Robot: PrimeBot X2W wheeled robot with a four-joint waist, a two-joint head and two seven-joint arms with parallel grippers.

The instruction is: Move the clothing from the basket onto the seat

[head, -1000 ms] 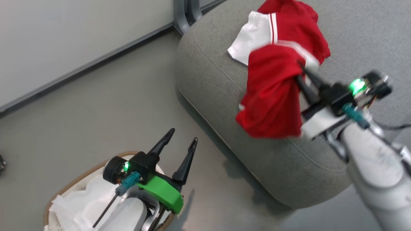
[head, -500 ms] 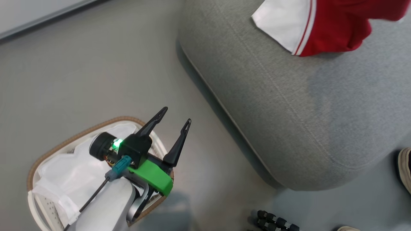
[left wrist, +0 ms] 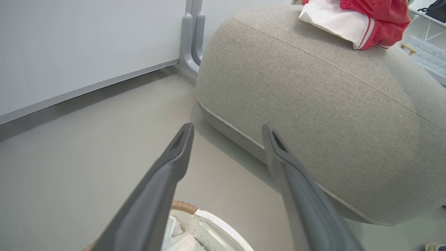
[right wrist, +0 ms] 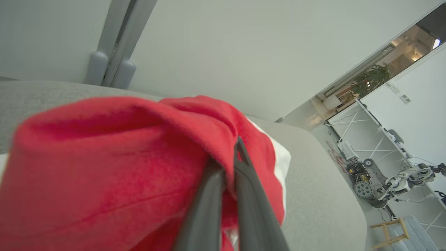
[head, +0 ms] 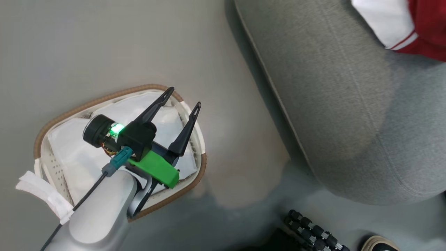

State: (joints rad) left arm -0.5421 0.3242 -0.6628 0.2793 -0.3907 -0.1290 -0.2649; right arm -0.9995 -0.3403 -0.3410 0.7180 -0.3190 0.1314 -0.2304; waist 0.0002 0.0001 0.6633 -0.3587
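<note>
Status: transfer looks nearly done.

- The clothing (left wrist: 374,15) is on top of the seat (left wrist: 313,104), near its far edge, in a bunch: red fabric, with a white panel and thin stripes facing the seat's front.
- From the left wrist view we judge it rests on the cushion. We can't tell whether part of it hangs lifted in the grip.
- The basket (head: 55,170) sits on the floor, apart from the seat's front edge. We see just the white liner (head: 80,157) in it and no red. The left arm covers part of the inside, so we can't vouch for that patch.

Hands:
- The right gripper (right wrist: 225,157) is over the seat top, fingers drawn nearly together with a fold of red pinched between them. One fingertip is buried in the cloth. It holds the clothing and nothing else.
- The left gripper (head: 184,96) hangs off the seat, above the basket's seat-side rim. Its fingers are spread wide with nothing between them, and we see no contact with basket or liner.

Left to do, as we read it:
- Let go of the fold, then back the right arm away without dragging the fabric off the seat.
- Risk: cloth snags on the buried fingertip and follows it out.

A person's shoe (head: 379,243) is on the floor near the seat's front corner, so we keep clear of it.
</note>
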